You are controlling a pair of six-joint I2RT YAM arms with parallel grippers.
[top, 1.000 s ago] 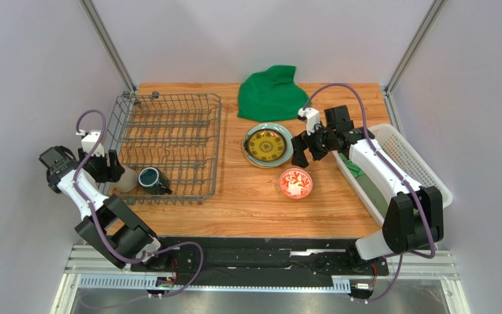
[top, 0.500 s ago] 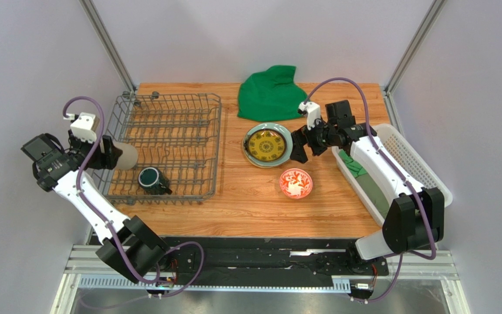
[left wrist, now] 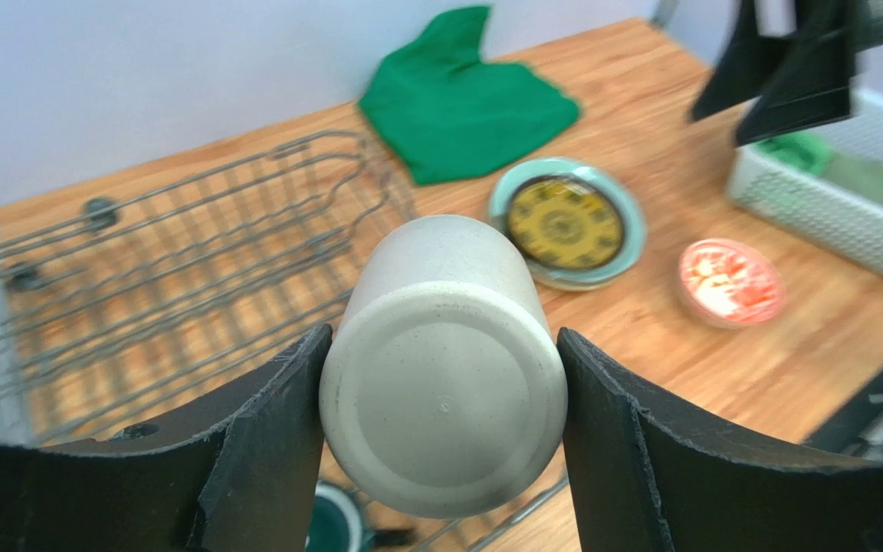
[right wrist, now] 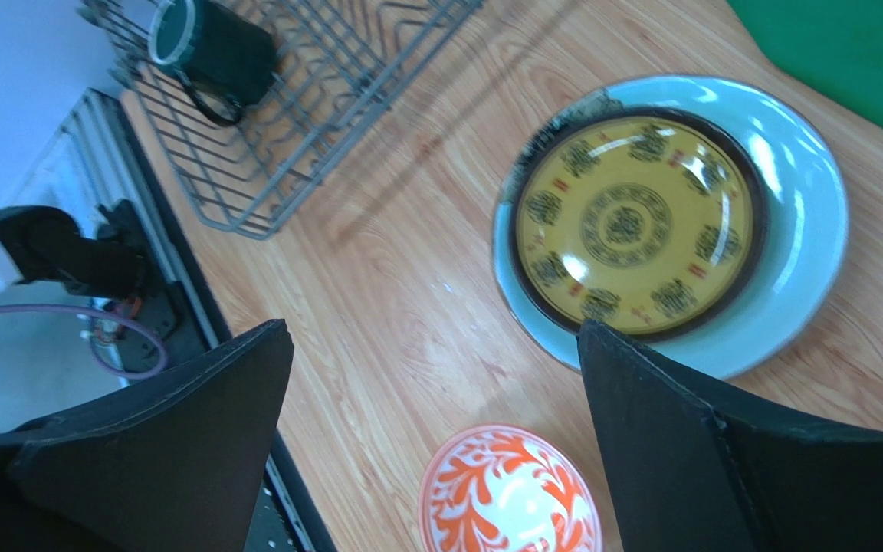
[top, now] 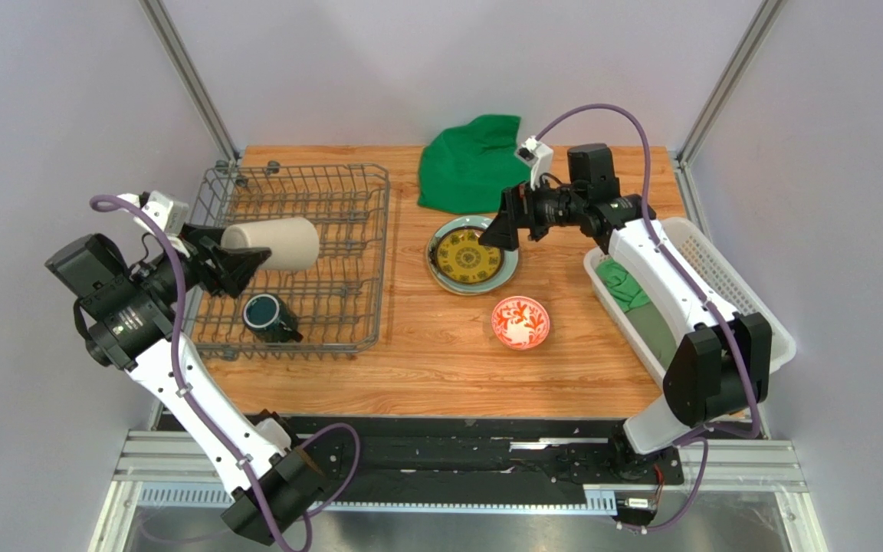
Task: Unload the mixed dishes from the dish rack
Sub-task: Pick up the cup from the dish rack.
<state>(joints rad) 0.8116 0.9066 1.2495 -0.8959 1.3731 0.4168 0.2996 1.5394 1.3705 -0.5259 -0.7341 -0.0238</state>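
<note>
Lifting: cup has come up from the rack's near-left corner, where it sat low beside the mug a second ago. It now hangs above the rack's left middle, on its side, mouth pointing right.
Left gripper: clamped on the cup's base end. The wrist view shows the flat bottom filling the gap, with both fingers touching its sides.
Left arm: swung up and toward the far side over that second, with the wrist now well above the wires.
Right gripper: jaws spread wide, nothing between them. It has drifted from just right of the plates toward the far side and now hovers over the far-right rim of the green plate.
Rack contents: only the mug shows, at near-left; its tilt is hard to read.
Out already: yellow plate stacked on the green plate, right of the rack. The bowl sits near-right of them, apart.
Unmoved: plates, bowl, mug, cloth at the far edge, basket at the right.
Not seen: floral plate.
Meaning: the cup looks clear of the prongs, so the carry to the table is likely next. After that the mug is the last piece visible in the rack.
Risk: a smooth cup held sideways by its base could twist or slip on the way.
</note>
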